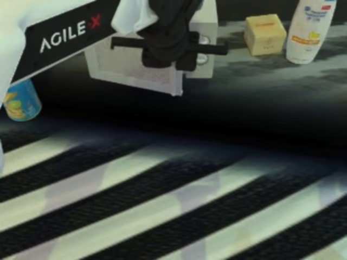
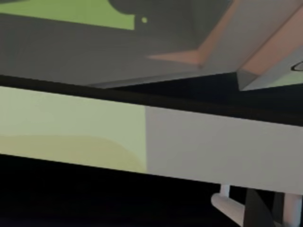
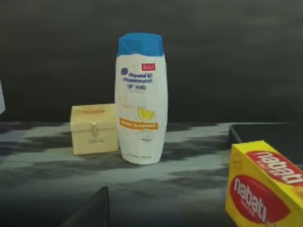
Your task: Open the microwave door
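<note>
One left end effector [image 1: 168, 46] — grip unclear — directly over the microwave door [image 1: 135, 67], slightly ajar.

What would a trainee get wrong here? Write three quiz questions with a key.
1. True or false: the bottle lies on its side.
2. Which gripper is at the microwave? A: left gripper. B: the right one.
3. Fill in, from the top view: the box stands between the microwave and the ____.

Key: 1 false, it stands upright. 2 A. 3 bottle.
</note>
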`<act>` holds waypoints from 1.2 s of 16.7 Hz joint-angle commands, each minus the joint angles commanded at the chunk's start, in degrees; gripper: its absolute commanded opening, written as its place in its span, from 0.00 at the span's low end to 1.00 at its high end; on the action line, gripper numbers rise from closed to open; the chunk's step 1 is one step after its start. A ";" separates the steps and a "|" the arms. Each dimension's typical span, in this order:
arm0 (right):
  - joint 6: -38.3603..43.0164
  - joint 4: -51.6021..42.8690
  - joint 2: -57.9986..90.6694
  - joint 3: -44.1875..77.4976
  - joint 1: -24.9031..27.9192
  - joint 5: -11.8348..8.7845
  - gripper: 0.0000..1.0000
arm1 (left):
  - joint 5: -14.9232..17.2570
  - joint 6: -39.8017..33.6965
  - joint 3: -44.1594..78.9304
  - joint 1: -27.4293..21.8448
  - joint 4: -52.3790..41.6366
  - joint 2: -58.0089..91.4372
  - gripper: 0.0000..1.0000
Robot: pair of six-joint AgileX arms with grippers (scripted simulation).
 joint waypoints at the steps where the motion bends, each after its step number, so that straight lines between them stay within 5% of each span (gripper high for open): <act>1: 0.00 0.00 0.00 0.00 0.00 0.00 1.00 | 0.24 0.56 -0.85 0.07 0.44 -0.53 0.00; 20: 0.00 0.00 0.00 0.00 0.00 0.00 1.00 | 0.34 0.78 -1.18 0.10 0.61 -0.74 0.00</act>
